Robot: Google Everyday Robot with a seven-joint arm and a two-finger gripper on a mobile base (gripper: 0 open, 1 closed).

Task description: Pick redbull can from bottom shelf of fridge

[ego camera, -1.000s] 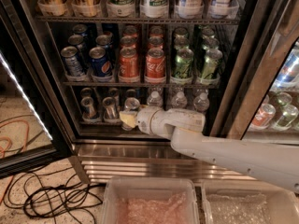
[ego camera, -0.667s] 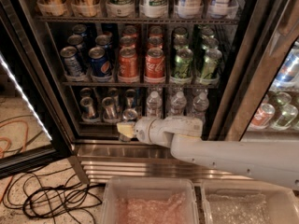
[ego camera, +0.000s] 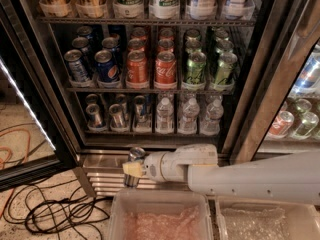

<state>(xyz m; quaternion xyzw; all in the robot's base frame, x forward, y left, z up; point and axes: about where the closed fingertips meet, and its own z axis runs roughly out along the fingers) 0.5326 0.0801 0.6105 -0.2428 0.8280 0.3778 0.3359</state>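
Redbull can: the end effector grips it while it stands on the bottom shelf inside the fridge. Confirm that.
Not right. The end effector does grip the redbull can, but the can is outside the fridge, in front of the grille below the bottom shelf. The camera view shows it.

Outside the fridge [ego camera: 240, 109], before the base grille [ego camera: 100, 181], the gripper [ego camera: 131, 169] clasps the redbull can [ego camera: 135, 155] — open air to its left. The bottom shelf [ego camera: 150, 132] is packed: cans [ego camera: 117, 116] left, water bottles [ego camera: 189, 115] right. Clear bin [ego camera: 160, 196] close beneath; cables [ego camera: 60, 216] on floor [ego camera: 15, 219].
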